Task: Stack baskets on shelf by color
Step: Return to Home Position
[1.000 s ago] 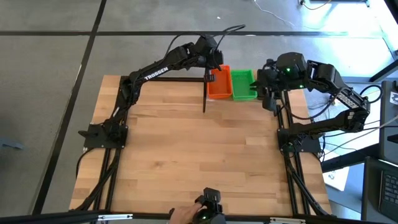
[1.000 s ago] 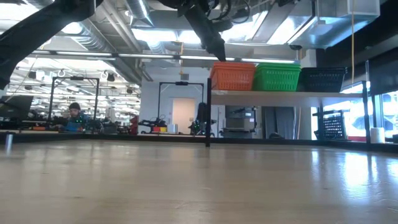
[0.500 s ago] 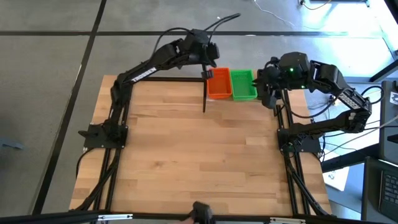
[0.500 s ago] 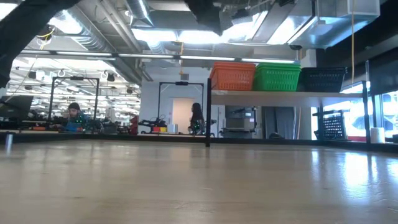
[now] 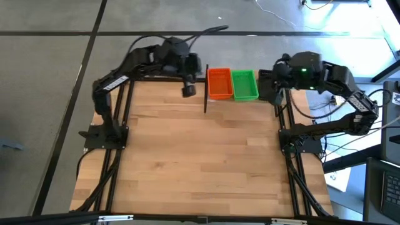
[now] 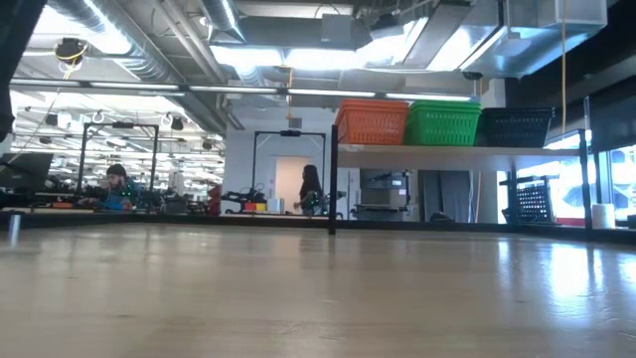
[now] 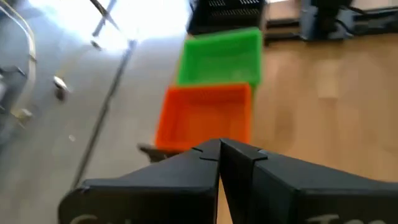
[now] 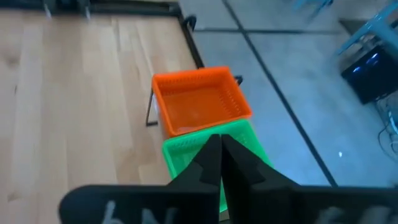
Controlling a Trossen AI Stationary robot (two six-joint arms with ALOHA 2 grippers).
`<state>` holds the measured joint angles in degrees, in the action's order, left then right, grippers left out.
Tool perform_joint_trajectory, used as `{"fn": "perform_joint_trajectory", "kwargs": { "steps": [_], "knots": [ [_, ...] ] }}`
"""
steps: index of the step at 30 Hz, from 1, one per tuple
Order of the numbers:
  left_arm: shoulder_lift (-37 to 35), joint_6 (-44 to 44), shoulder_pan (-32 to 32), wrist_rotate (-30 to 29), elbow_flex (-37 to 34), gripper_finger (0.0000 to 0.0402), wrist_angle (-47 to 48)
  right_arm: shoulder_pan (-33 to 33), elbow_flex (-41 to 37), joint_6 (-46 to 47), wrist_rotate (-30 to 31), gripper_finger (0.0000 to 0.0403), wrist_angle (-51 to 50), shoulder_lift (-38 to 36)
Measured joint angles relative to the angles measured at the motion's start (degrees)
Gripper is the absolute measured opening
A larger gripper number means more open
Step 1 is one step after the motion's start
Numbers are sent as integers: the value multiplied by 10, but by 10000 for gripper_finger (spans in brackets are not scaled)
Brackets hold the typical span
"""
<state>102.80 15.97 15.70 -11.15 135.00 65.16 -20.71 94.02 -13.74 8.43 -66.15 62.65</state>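
Observation:
An orange basket [image 6: 373,122], a green basket [image 6: 442,123] and a black basket [image 6: 515,126] stand side by side with their bottoms on the shelf [image 6: 427,155] at the table's far edge. From above, the orange basket [image 5: 219,83] and the green basket [image 5: 244,84] show, while my right arm covers the black one. My left gripper [image 5: 189,89] hangs shut and empty to the left of the shelf's end upright [image 5: 205,95], its fingertips [image 7: 221,148] pointing toward the orange basket [image 7: 205,118]. My right gripper [image 8: 219,144] is shut and empty above the shelf's right end.
The wide wooden tabletop [image 5: 200,156] in front of the shelf is bare. Black frame rails run along the table's left side [image 5: 103,162] and right side [image 5: 300,175]. A person [image 6: 311,189] walks in the room behind the table.
My left gripper has drawn back from the orange basket, going up and toward the table's left edge, and has left the low view. My right gripper has shut above the shelf's right end and has hardly moved. The baskets have kept still.

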Motion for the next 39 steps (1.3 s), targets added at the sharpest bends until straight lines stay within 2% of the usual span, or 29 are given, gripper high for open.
{"fn": "perform_joint_trajectory", "kwargs": {
  "steps": [7,9,12,15,20,29,39],
  "knots": [
    [-66,-102,-39,0,0,0,101,0,14,-5,-13,2,-2,-75],
    [-80,-125,-53,-1,0,0,113,0,14,-9,-39,1,-8,-102],
    [-101,-136,-74,-2,0,0,127,0,14,-2,-82,1,-25,-144],
    [-119,-141,-100,-7,0,0,125,0,14,15,-100,1,-39,-190],
    [-147,-146,-141,-49,0,0,126,0,13,29,-137,0,-68,-246],
    [-192,-181,-185,-129,0,0,156,0,12,31,-137,0,-113,-310],
    [-233,-191,-206,-135,-3,0,180,0,-3,45,-137,0,-126,-367]
  ]
}}
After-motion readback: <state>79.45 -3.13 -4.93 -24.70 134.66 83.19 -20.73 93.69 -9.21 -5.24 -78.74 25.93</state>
